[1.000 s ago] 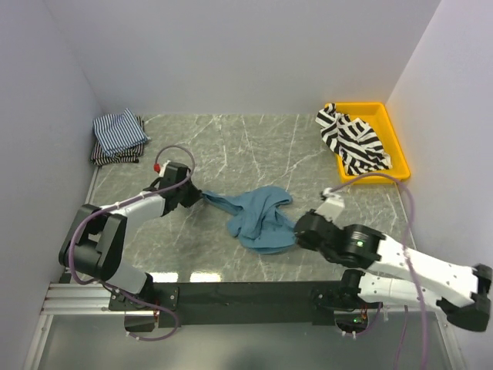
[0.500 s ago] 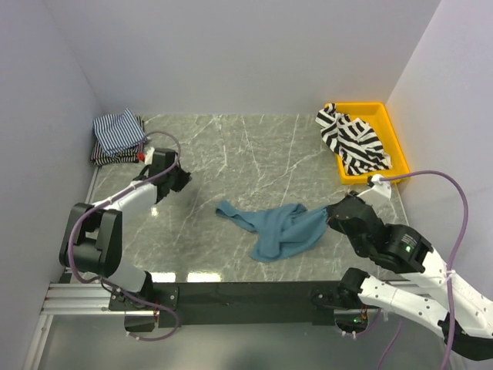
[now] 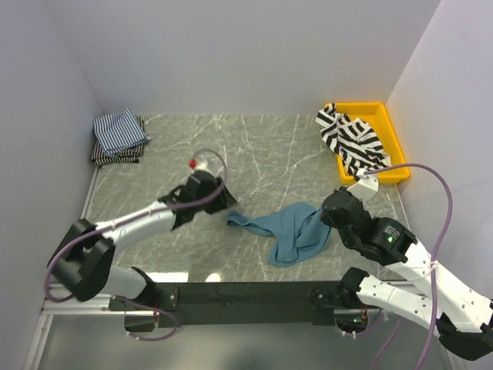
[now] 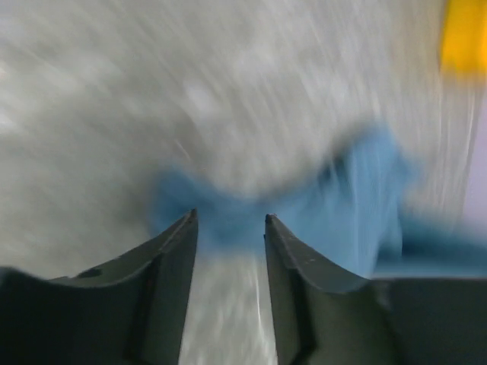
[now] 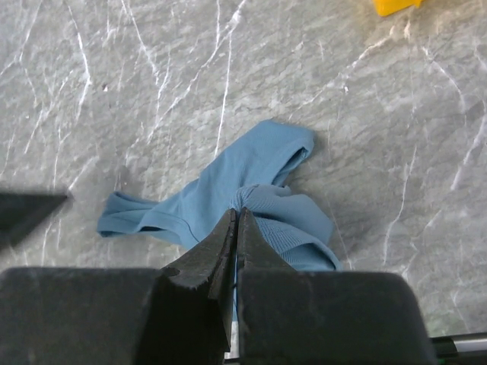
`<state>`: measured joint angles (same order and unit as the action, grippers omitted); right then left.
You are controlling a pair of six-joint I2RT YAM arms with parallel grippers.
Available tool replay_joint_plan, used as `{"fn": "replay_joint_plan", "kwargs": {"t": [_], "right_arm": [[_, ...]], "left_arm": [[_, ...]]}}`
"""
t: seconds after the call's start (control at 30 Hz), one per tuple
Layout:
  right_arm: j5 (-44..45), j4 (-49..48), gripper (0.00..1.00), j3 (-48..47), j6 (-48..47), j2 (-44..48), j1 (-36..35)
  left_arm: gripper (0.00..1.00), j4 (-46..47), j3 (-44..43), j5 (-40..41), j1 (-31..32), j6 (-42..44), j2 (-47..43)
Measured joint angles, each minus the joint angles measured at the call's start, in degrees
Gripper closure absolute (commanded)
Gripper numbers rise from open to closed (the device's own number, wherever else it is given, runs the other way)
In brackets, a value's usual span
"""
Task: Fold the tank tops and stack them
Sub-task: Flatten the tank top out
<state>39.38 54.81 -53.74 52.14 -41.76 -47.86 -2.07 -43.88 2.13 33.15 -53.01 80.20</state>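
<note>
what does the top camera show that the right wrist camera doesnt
Only the top camera: the folded finely striped tops in the far left corner, and the black-and-white striped top lying across the yellow tray.
Only the right wrist camera: a close look at the right gripper, shut on a bunched fold of the teal top.
Both: the teal top crumpled on the marble table. The wrist view also catches one corner of the tray.
</note>
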Motion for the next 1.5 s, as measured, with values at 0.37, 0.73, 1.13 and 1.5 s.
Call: {"fn": "replay_joint_plan", "kwargs": {"t": [0.37,0.73,1.13,1.5], "right_arm": [[-1.9,-2.6,1.00,0.9,-0.6,-0.7,0.3],[-2.4,-3.0,1.00,0.9,-0.7,-0.8,0.5],[-2.6,-3.0,1.00,0.9,-0.8,-0.7,0.5],[-2.8,-3.0,1.00,0.9,-1.1,-0.2,0.5]], "left_arm": [[0.55,0.1,3.8,-7.1,21.4,6.8,-1.0],[0.56,0.8,-0.9,-11.6,28.3,11.7,9.5],[0.59,2.7,-5.6,-11.5,30.8,12.5,17.7],[1.00,2.7,-6.5,-10.3,31.3,12.0,19.1]]}}
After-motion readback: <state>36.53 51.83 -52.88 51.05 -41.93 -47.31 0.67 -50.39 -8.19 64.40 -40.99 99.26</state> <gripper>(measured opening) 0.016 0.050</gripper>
